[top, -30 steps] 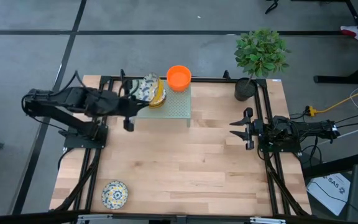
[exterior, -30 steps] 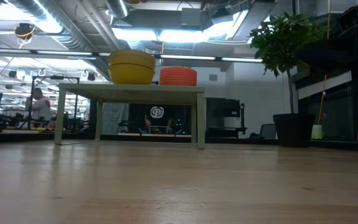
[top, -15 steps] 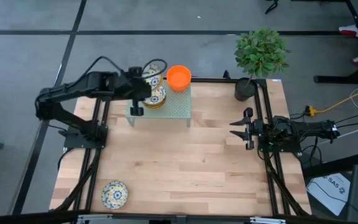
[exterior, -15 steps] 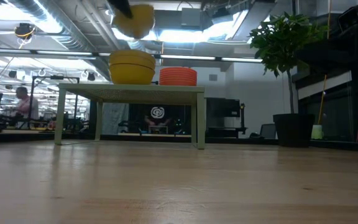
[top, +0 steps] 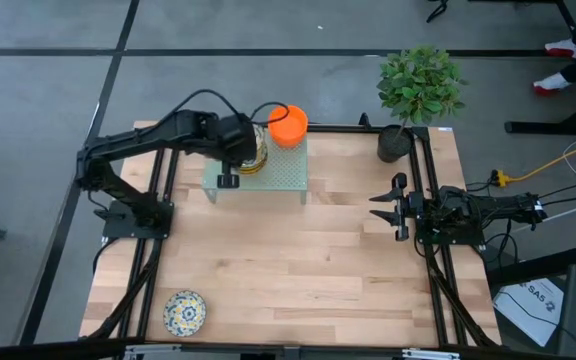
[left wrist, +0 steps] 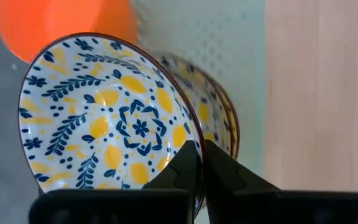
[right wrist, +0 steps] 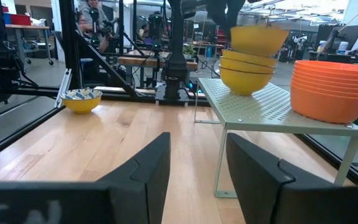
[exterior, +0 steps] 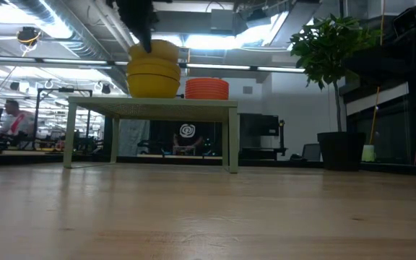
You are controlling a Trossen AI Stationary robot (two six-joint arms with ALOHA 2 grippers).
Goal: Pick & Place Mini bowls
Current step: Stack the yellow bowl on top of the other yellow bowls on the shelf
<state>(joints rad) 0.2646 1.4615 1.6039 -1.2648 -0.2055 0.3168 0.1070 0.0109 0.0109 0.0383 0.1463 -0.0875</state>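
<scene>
My left gripper (top: 242,152) is shut on a white bowl with a blue-and-yellow floral pattern (left wrist: 104,124) over the stack of like bowls (top: 255,150) on the pale green perforated stand (top: 288,172). From the side these bowls look yellow (exterior: 152,76). A stack of orange bowls (top: 288,124) stands beside them on the stand. One more floral bowl (top: 184,312) sits on the table near its front left corner. My right gripper (top: 376,206) is open and empty at the table's right side. My left gripper pinches the floral bowl's rim (left wrist: 190,132), one finger (left wrist: 185,163) inside the bowl and one (left wrist: 224,168) outside. The fingers come from above, pointing down. The bowl (exterior: 154,50) is tilted, its underside at the top of the stack; whether it rests there I cannot tell.
A dark pot with a green plant (top: 396,140) stands at the table's far right corner. Black frame rails (top: 430,180) run along the table's sides. The wooden table top (top: 288,260) between the stand and the front edge is bare except for the single bowl.
My left gripper has carried the floral bowl toward the table's right and far edge, over the stand. In the last half second it has come down, bringing the bowl from well above the stack onto its top. My right arm has kept still.
</scene>
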